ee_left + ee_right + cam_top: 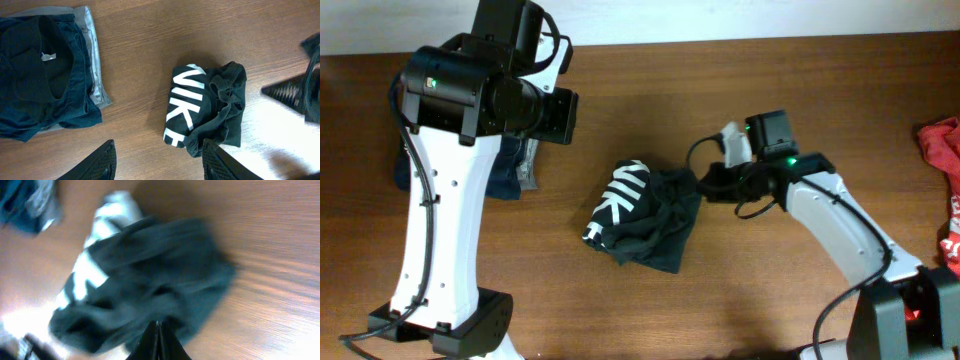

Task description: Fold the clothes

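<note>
A crumpled black shirt (pixel 650 220) with white lettering lies mid-table; it also shows in the left wrist view (pixel 220 100) and, blurred, in the right wrist view (pixel 150 270). My right gripper (pixel 704 186) is at the shirt's right edge, its fingers pressed together (pixel 157 325), empty, above the black fabric. My left gripper (pixel 558 116) hangs high above the table to the shirt's upper left, open and empty (pixel 160 162).
A pile of dark blue and grey clothes (pixel 510 165) lies at the left, partly under the left arm, and shows in the left wrist view (pixel 45 70). A red garment (pixel 945 150) lies at the right edge. Bare wood surrounds the shirt.
</note>
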